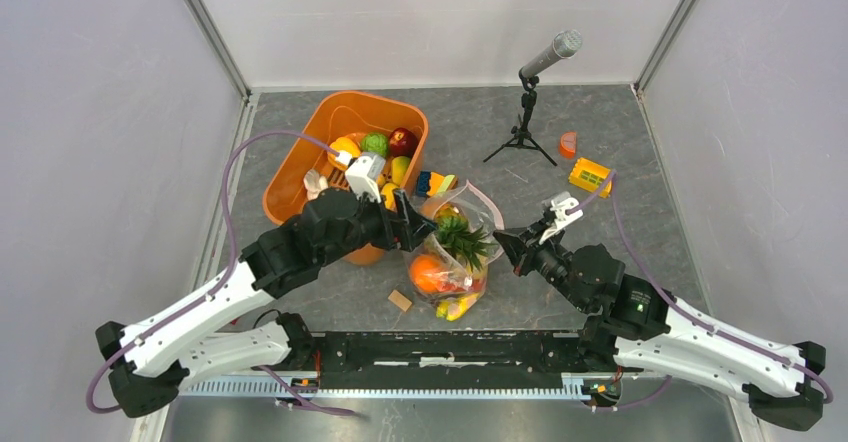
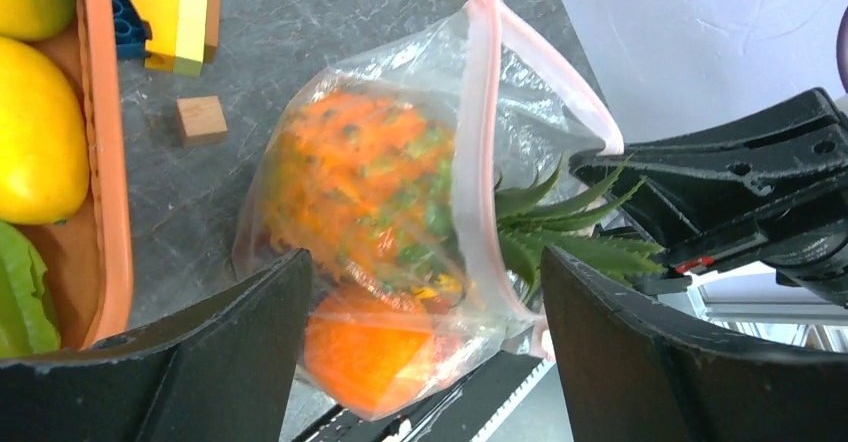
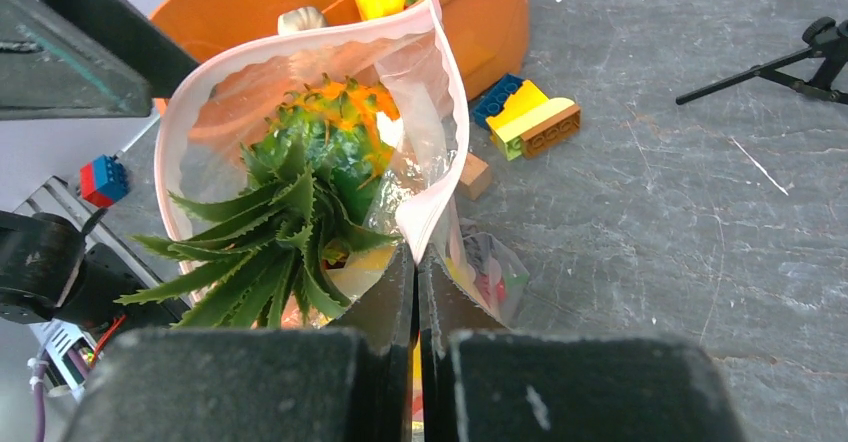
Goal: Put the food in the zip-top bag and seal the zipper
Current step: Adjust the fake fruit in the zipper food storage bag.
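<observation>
**Item 1: zip-top bag** (image 1: 478,205). Clear, lies mid-desk btwn both arms, just beside the tub. Mouth gapes, facing R arm.
- zipper (image 2: 485,112): pale pink strip round the mouth, unsealed.
- pineapple (image 3: 330,132): body inside bag, green crown sticks out past the zipper.
- orange fruit (image 1: 428,274): inside, under/against the pineapple. More small pcs (yellow, red) at the bag's near end, hard to tell apart.

**Item 2: left hand** (image 2: 425,262). Fingers spread wide, one each side of the bag in wrist view. Nothing gripped; contact w/ bag can't be told.

**Item 3: right hand** (image 3: 417,257). Closed, pinching the bag's mouth edge at the pink strip.

**Item 4: orange tub** (image 1: 300,177). Far-left of desk (image 1: 480,122), holds remaining food: yellow, green, red pcs.

**Misc:** coloured blocks (image 1: 435,182) btwn tub and bag; wooden block (image 1: 400,300) near the bag's near end; yellow block (image 1: 590,175) far right; mic on tripod (image 1: 550,54) at back.
</observation>
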{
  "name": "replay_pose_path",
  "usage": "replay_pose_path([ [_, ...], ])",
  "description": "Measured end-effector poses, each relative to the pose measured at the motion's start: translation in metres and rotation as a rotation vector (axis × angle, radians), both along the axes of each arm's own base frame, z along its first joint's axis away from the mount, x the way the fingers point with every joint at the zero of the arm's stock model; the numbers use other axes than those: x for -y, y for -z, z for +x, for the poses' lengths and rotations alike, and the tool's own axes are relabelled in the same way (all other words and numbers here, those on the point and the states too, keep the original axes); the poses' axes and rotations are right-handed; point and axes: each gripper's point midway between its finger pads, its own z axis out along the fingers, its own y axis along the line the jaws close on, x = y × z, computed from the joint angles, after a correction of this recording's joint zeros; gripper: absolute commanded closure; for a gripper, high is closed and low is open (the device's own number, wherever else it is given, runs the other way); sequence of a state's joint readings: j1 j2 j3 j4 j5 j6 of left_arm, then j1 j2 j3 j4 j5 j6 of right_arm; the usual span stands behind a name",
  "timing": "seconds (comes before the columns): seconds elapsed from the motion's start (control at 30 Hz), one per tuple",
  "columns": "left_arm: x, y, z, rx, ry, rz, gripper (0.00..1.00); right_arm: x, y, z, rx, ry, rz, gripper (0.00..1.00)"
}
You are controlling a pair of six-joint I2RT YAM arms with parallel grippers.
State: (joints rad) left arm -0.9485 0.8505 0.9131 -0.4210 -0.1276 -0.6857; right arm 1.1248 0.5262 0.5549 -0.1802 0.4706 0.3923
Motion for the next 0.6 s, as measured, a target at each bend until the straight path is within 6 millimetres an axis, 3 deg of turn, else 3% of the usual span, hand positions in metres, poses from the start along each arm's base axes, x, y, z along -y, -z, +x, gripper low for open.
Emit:
replay_pose_path([
  [0.07, 0.006, -0.006, 0.003, -0.012, 0.001, 0.007, 0.22, -0.002, -0.003, 0.000, 0.005, -0.006, 0.012, 1.00],
  [0.2, 0.015, -0.013, 0.008, -0.035, -0.003, 0.004, 0.30, -0.006, -0.008, -0.002, 0.011, -0.026, 0.031, 1.00],
  [0.33, 0.014, -0.001, 0.010, -0.075, -0.015, 0.060, 0.41, -0.011, -0.012, -0.003, 0.017, -0.044, 0.049, 1.00],
  [0.43, 0.014, 0.008, 0.010, -0.111, -0.016, 0.119, 0.42, -0.013, -0.015, -0.003, 0.019, -0.050, 0.055, 1.00],
  [0.47, 0.014, 0.010, 0.009, -0.117, -0.013, 0.132, 0.47, -0.013, -0.016, -0.003, 0.020, -0.051, 0.057, 1.00],
  [0.53, 0.016, 0.014, 0.007, -0.128, 0.000, 0.160, 0.75, -0.015, -0.019, -0.003, 0.024, -0.057, 0.063, 1.00],
  [0.6, 0.017, 0.019, 0.005, -0.132, 0.025, 0.205, 0.90, -0.017, -0.023, -0.004, 0.027, -0.067, 0.067, 1.00],
])
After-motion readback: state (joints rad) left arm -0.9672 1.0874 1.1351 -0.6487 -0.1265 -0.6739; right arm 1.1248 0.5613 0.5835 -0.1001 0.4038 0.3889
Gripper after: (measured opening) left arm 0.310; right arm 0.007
